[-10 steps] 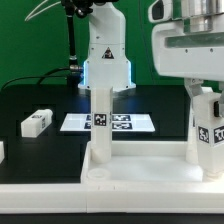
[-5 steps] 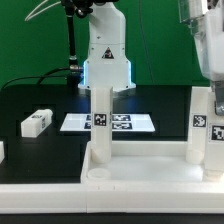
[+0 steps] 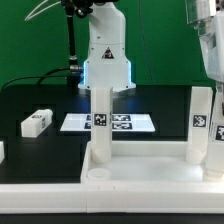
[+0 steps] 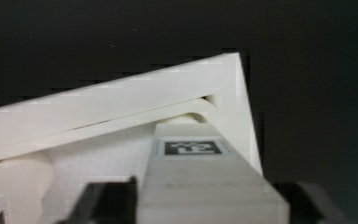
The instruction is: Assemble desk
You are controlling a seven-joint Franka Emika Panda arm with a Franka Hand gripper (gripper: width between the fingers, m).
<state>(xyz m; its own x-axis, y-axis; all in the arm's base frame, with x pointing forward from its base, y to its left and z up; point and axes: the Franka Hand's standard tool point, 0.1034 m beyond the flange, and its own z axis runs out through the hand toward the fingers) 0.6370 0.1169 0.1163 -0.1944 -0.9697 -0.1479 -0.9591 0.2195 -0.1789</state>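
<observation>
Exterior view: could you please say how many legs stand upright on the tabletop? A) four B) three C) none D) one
B: one leg near the middle and two more legs at the exterior view's right stand upright on the tabletop; a fourth leg lies flat.

Large white plastic rectangular tabletop point(image 3: 140, 175) lies flat; white square tagged leg point(image 3: 100, 120) and two more legs stand upright on it; fourth leg point(image 3: 36, 122) lies apart, toward the exterior view's left.
</observation>
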